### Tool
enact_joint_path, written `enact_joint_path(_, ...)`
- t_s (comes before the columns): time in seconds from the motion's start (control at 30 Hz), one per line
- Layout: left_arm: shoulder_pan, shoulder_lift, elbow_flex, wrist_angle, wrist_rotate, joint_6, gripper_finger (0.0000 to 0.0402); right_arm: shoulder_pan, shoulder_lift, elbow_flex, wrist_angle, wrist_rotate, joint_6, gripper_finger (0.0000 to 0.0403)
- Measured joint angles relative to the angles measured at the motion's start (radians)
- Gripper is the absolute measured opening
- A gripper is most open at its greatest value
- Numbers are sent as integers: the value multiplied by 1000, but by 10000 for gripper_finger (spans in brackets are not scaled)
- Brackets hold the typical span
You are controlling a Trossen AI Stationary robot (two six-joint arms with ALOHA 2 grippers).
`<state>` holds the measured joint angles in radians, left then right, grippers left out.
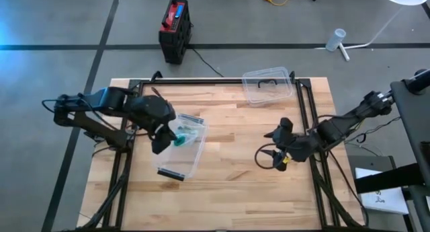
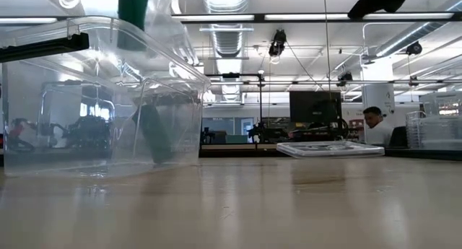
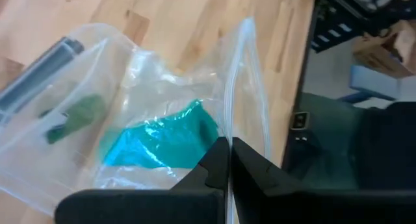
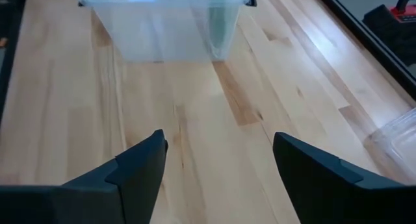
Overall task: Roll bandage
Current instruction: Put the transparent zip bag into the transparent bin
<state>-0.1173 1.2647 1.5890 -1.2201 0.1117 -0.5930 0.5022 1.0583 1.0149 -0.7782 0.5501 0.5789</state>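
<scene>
A teal bandage (image 3: 162, 139) sits inside a crinkled clear plastic bag (image 3: 149, 74). In the high view the bandage (image 1: 181, 139) shows over the open clear container (image 1: 187, 158) at the table's left middle. My left gripper (image 1: 160, 141) is there, above the container's left side, shut on the bag's edge. In the low view a green strip (image 2: 133, 7) rises above the container's rim (image 2: 94, 22). My right gripper (image 1: 263, 158) hovers open over bare wood right of centre, its fingers (image 4: 140, 162) pointing toward the container (image 4: 162, 23). My left gripper (image 3: 229, 160) pinches a thin clear edge of the bag (image 3: 235, 113) between its two shut fingers, which slant downward over the container. The edge runs along the line of the fingers. The bag spreads out past the fingertips with the bandage in it; whether it rests on the container, I cannot tell.
The container's clear lid (image 1: 267, 85) lies at the table's far edge, right of centre. Black frame rails (image 1: 306, 118) run along the table's sides. A black-and-red box (image 1: 176, 27) stands on the floor beyond the far edge. Bare wood (image 1: 232, 158) lies between container and right gripper.
</scene>
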Motion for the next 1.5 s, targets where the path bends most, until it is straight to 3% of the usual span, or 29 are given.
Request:
enact_joint_path(0.4, 0, 172, -1, -145, -10, 156, 0, 0, 39, 0, 6, 0, -4, 278)
enact_joint_path(0.67, 2, 331, -2, -163, -81, 322, 0, 0, 48, -3, 6, 27, -17, 268)
enact_joint_path(0.8, 3, 370, 9, -241, -81, 327, 0, 0, 61, -5, 32, 34, -76, 276)
enact_joint_path(1.03, -16, 329, 96, -282, -77, 273, 0, -2, 150, -10, 419, 56, -373, 280)
enact_joint_path(1.3, -55, 227, 232, -222, -107, 188, 0, -48, 362, -10, 959, 55, -702, 241)
enact_joint_path(1.5, -129, 160, 242, -100, -120, 188, 0, -124, 463, 19, 1044, 53, -757, 225)
